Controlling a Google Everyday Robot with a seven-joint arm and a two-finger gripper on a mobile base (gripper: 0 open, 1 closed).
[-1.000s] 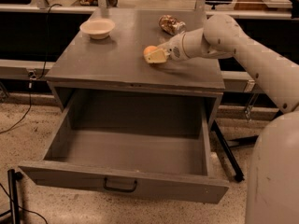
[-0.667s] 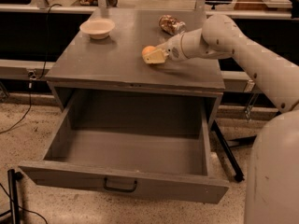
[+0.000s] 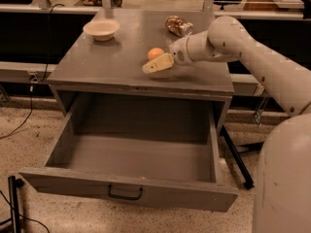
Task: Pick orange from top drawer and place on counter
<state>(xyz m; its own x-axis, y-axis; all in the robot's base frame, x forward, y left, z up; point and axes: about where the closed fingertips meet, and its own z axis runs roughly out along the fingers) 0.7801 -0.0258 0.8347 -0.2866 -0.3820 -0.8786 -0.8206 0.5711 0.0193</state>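
Smooth grey metal counter (image 3: 112, 57) bears round orange (image 3: 155, 53) beside hand (image 3: 153, 64), grip unclear.

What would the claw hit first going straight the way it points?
Probably the counter top: the claw points left in the picture across bare counter, orange just behind it, bowl well off that line. Depth is unclear.

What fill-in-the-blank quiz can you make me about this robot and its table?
The orange lies on the ____, beside the claw.
The top drawer below is pulled ____.
The pale round ____ stands apart from the claw.
Missing words: counter; open; bowl.
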